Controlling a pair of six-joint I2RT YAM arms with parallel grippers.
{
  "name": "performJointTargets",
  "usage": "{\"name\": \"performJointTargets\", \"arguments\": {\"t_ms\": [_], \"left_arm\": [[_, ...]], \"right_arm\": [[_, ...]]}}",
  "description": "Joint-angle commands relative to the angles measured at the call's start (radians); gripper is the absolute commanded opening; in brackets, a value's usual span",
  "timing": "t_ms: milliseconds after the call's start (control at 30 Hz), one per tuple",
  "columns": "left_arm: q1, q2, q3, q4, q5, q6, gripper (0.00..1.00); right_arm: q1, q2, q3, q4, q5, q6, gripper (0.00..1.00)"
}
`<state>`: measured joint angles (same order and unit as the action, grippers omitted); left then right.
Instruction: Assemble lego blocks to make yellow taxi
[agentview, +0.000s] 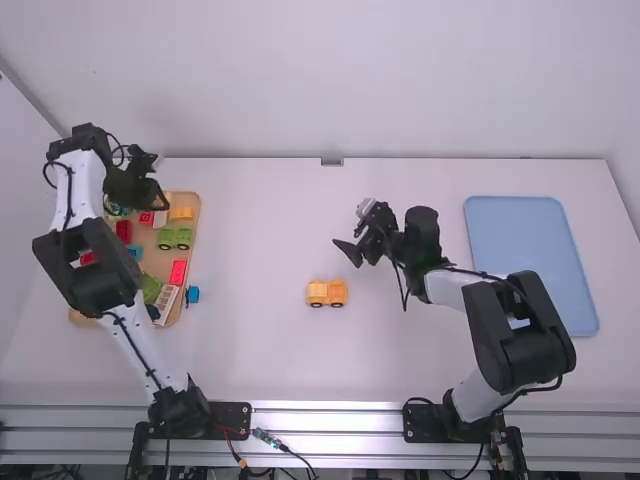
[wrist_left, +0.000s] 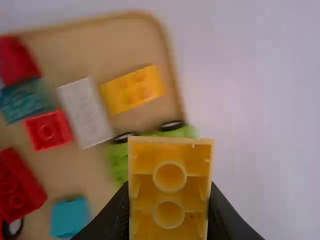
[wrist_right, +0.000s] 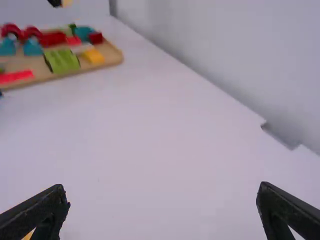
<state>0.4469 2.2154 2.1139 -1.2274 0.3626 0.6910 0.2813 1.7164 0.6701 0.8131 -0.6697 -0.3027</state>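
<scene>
One yellow block sits between the fingers of my left claw, pinched from both sides, over the far end of the wooden tray. My right claw is spread wide with nothing in it.

The wheeled yellow piece, which I take for the taxi's base, stands upright on the white surface, between my two arms. From my right claw it lies near, toward the arm bases and slightly to the left; from my left claw it is well apart, out to the right and closer to my bases. On the tray another yellow block lies beside a green wheeled piece, possibly a later taxi part.

I judge I am at the fetching step: a part picked for the body, not yet joined to the base. Next I should carry it across, square it over the base's studs and press straight down, with my right claw steadying the base. If I set it down skewed, it may catch on one edge, and the wheels could let the base roll off.
</scene>
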Motion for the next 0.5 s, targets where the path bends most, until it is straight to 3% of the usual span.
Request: {"name": "performJointTargets", "arguments": {"t_ms": [0,133,267,467], "left_arm": [[-0.069,-0.002,0.037,-0.076,0.169,0.245,0.02],[-0.154,-0.028,0.029,-0.102,0.205,0.336,0.02],[-0.252,-0.066,-0.002,-0.041,0.201,0.316,0.02],[-0.418,-0.121,-0.085,0.185,-0.003,0.118,0.02]], "right_arm": [[-0.009,-0.018,0.025,0.037,-0.108,0.119,0.99],[-0.037,-0.018,0.071,0.001,-0.181,0.2,0.99],[-0.063,-0.018,0.144,-0.137,-0.234,0.188,0.99],[-0.065,-0.018,0.195,-0.253,-0.25,0.148,0.99]]}}
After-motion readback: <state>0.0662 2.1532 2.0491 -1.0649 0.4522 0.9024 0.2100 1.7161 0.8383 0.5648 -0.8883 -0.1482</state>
